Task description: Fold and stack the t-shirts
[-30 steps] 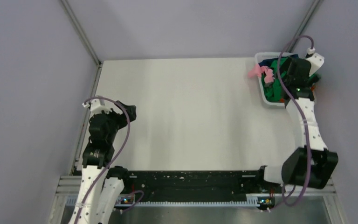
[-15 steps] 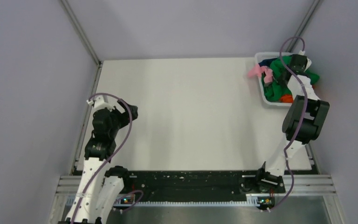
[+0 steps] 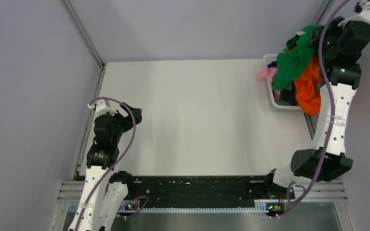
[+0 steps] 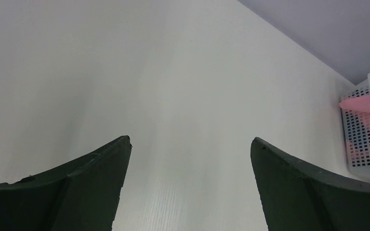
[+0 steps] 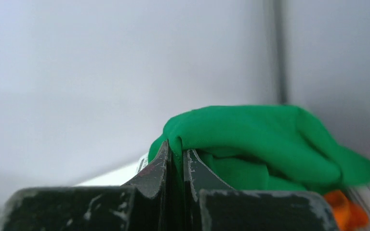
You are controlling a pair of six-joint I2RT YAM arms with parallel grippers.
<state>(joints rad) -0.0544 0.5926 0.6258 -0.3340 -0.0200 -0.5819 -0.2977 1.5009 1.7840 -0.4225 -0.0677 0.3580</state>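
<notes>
High above the far right corner, my right gripper [image 3: 318, 36] is shut on a fold of the bright green t-shirt [image 3: 293, 60]. The shirt hangs from it over the white basket [image 3: 271, 96]. An orange t-shirt [image 3: 307, 86] dangles alongside the green one. In the right wrist view the green t-shirt [image 5: 250, 139] is pinched between the closed fingers of the right gripper [image 5: 177, 153]. A pink t-shirt [image 3: 266, 73] drapes over the basket's left rim, pink t-shirt [image 4: 366, 103]. My left gripper [image 4: 190, 142] stands open over bare table at the left, left gripper [image 3: 134, 113].
The white table [image 3: 197, 120] spreads between the arms. Grey walls enclose it, with a metal post [image 3: 82, 33] at the back left. The basket [image 4: 361, 139] sits against the right wall and holds dark cloth [image 3: 285, 96].
My right gripper shut inside the basket and rose high, lifting the green t-shirt with the orange one trailing. The left arm barely moved.
</notes>
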